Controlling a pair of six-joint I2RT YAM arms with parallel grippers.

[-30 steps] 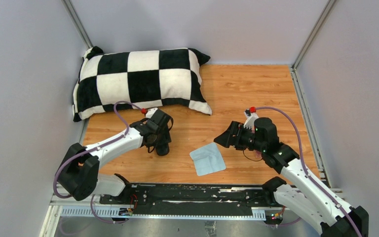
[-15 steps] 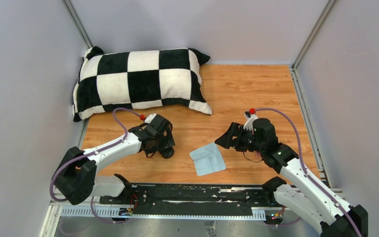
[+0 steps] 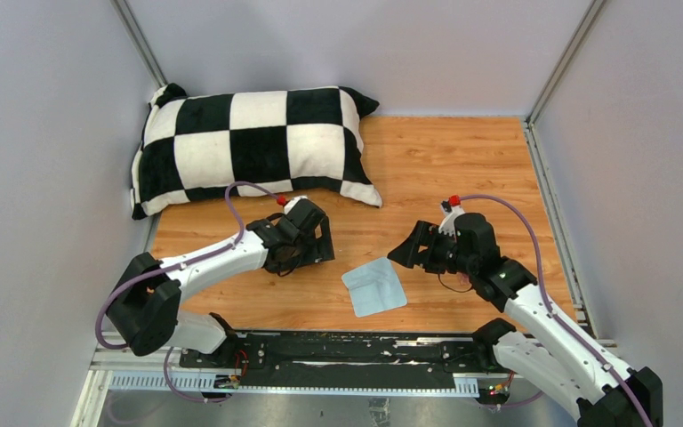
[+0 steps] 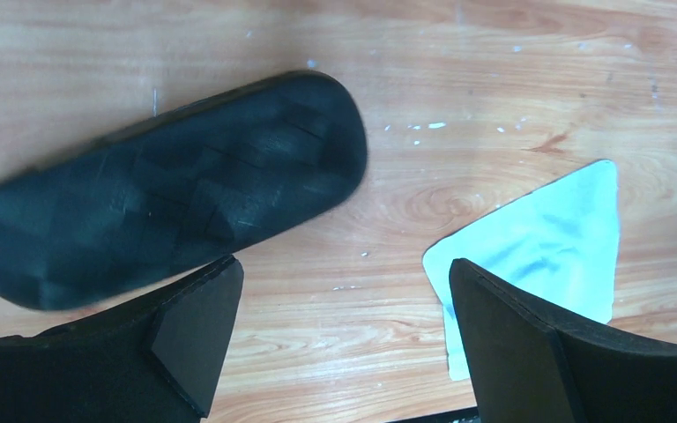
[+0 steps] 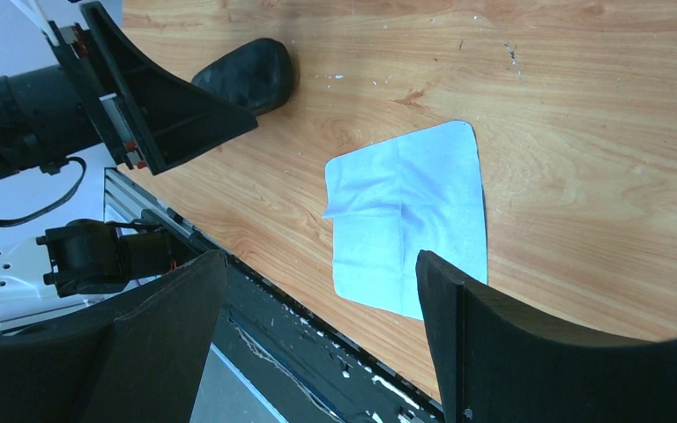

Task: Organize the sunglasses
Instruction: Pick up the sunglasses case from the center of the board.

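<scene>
A closed black oblong case (image 4: 167, 211) lies on the wooden table, just up and left of my left gripper (image 4: 344, 344), which is open and empty above bare wood. The case's end also shows in the right wrist view (image 5: 247, 75). In the top view my left gripper (image 3: 318, 245) covers most of the case. My right gripper (image 3: 409, 249) is open and empty, hovering right of the light blue cloth (image 3: 374, 286). A thin dark loop with a pinkish tint (image 3: 453, 283) beside the right arm looks like the sunglasses, mostly hidden.
A black-and-white checkered pillow (image 3: 249, 147) lies at the back left. The cloth lies near the table's front edge (image 5: 410, 216), next to the black rail (image 3: 347, 356). Grey walls close in both sides.
My left gripper has swung to the right, toward the cloth, and the case now lies off to its left. The right arm has hardly moved.
</scene>
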